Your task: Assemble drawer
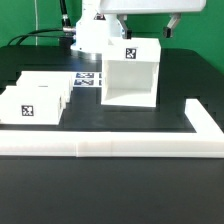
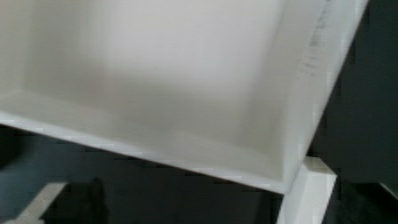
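On your black counter (image 1: 120, 122), two low white plastic open-top trays (image 1: 35, 100) sit side by side at the exterior view's left. The tall boxy white plastic drawer shell (image 1: 132, 75) stands apart to their right. The claw (image 1: 138, 22) hangs above it, spread open.

the white drawer shell (image 1: 133, 88) and the white tray (image 1: 45, 108) at left carry black-and-white square markers, on a black table (image 1: 130, 120).

no legible text, square black-and-white markers (image 1: 128, 54) on drawer shell (image 1: 130, 88), tray (image 1: 52, 104), marker board (image 1: 88, 80)
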Motion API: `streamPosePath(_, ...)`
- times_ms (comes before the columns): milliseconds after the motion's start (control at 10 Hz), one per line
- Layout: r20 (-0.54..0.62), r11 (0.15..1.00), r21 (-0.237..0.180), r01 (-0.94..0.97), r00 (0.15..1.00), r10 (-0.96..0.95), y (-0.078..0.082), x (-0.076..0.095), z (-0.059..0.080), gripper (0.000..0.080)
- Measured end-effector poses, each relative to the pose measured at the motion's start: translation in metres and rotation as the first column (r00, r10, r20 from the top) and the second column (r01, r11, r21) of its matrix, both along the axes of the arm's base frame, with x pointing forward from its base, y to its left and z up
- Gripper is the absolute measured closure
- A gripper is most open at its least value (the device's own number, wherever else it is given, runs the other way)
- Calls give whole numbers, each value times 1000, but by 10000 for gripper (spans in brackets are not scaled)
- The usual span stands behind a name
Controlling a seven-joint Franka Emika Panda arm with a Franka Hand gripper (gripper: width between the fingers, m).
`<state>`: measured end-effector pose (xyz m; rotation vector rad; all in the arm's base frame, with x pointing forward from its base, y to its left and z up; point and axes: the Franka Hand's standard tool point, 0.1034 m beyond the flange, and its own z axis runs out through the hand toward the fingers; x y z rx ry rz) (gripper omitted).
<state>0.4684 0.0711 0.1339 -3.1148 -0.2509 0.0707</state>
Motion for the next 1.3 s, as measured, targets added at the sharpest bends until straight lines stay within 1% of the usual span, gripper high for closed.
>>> streamPosePath(200,0,1000,0,1,1000,-1,0,-1,-1,150)
streamPosePath(300,16,996,1,91,996,-91,5,-8,-4,150)
streamPosePath(400,14,989,-4,150,989,-150,14,-24,-11,150)
streamPosePath(500,9,983,-8,182,983,-182,21,-33,-16,150)
streamPosePath(600,10,983,-6,185,983,-184,24,-36,-19,150)
streamPosePath(900,10,984,-6,181,984,-180,25,-51,-31,150)
streamPosePath(1200,12,984,-3,177,984,-177,27,-56,-38,150)
streamPosePath(1300,15,984,-2,177,984,-177,27,-55,-37,284)
